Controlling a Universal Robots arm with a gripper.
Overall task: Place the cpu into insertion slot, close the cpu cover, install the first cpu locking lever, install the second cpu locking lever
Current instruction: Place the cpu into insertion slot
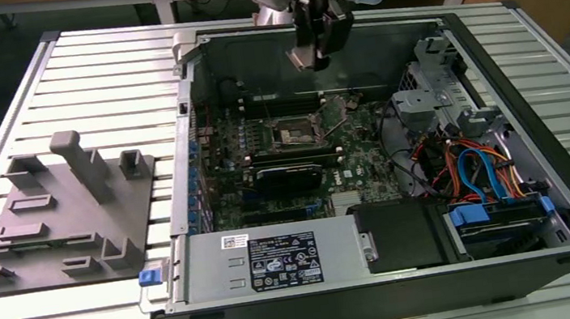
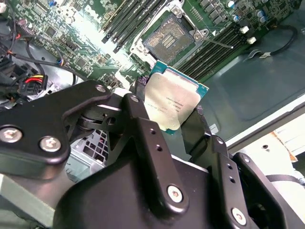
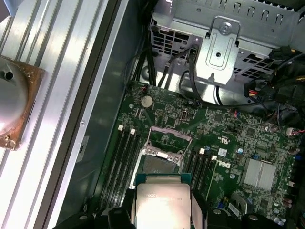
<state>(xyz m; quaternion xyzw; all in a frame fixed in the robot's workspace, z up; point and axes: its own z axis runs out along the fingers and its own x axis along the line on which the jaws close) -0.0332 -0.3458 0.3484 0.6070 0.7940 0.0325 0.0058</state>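
Second wrist view shows the cpu (image 2: 174, 102) pinched by its edges in the gripper (image 2: 169, 110), its silvery face visible. It is held in the air, clear of the insertion slot (image 2: 167, 38), which lies uncovered on the green motherboard (image 2: 62, 33) inside the open computer case (image 1: 389, 297).

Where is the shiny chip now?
In the second wrist view the cpu sits clamped in the gripper, raised over the motherboard near the empty insertion slot.

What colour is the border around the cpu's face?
Teal-green on the cpu; clearest in the second wrist view.
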